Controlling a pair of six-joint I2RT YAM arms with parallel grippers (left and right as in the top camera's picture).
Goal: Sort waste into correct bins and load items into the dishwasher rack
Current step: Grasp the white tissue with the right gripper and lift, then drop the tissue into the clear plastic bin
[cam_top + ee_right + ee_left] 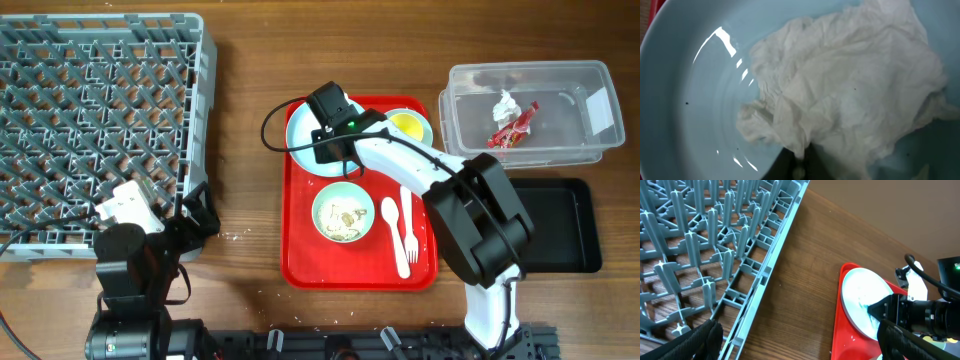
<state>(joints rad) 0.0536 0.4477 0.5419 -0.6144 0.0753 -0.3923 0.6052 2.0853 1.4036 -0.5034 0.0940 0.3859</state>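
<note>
A crumpled white tissue [850,85] lies on the pale blue-green plate [685,75] at the red tray's far left [298,130]. My right gripper [800,162] is down on the plate and shut on the tissue's near edge; from overhead [333,118] it hides the tissue. Another tissue [505,104] and the red wrapper [516,128] lie in the clear tub [590,75]. The black tray [560,225] is in front of the tub. A bowl [322,200] holds rice scraps. My left gripper [800,347] is open and empty beside the grey rack [100,100].
The red tray [300,262] also carries a yellow cup [408,124], a white spoon [392,225] and a fork [408,238]. The rack's edge [765,265] runs close to my left fingers. Bare wood lies between the rack and the red tray.
</note>
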